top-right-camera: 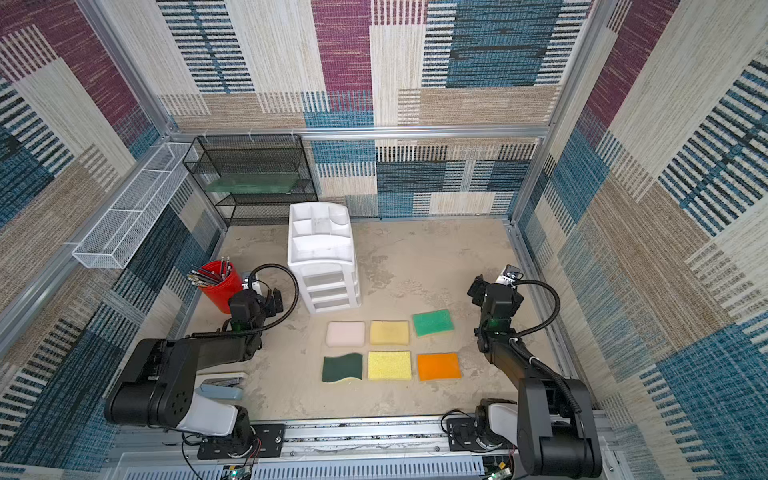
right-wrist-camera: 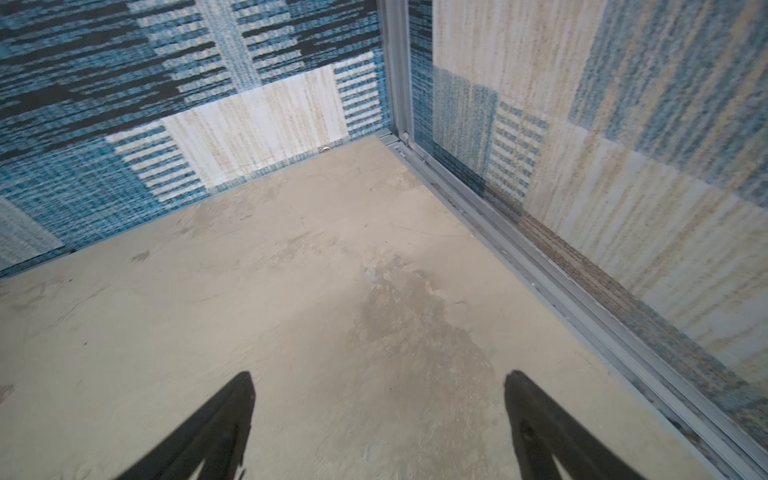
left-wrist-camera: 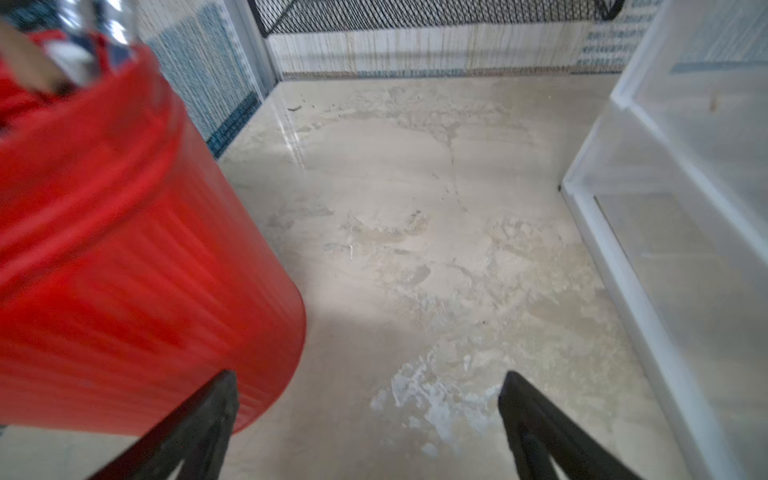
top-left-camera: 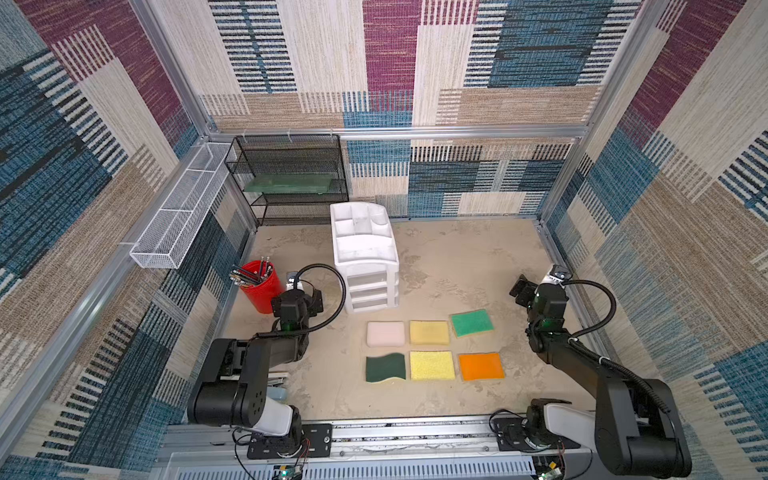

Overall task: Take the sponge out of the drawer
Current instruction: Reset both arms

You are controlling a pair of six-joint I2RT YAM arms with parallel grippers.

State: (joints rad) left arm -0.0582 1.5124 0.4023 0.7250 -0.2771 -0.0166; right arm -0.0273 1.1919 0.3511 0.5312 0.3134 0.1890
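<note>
Between red pencil cup and white drawer chest, the left gripper hangs spread, empty; the right gripper, well aside, likewise. Drawers look shut, any sponge inside unseen; a careless swing could topple the cup.

The drawer is smooth white plastic with clear fronts, the red cup beside it glossy ribbed plastic, the rack behind it black metal mesh, the tabletop under it matt, mottled and rough-looking.

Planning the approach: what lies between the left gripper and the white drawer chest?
Only bare table. The left wrist view shows it between the open left gripper and the drawer chest.
</note>
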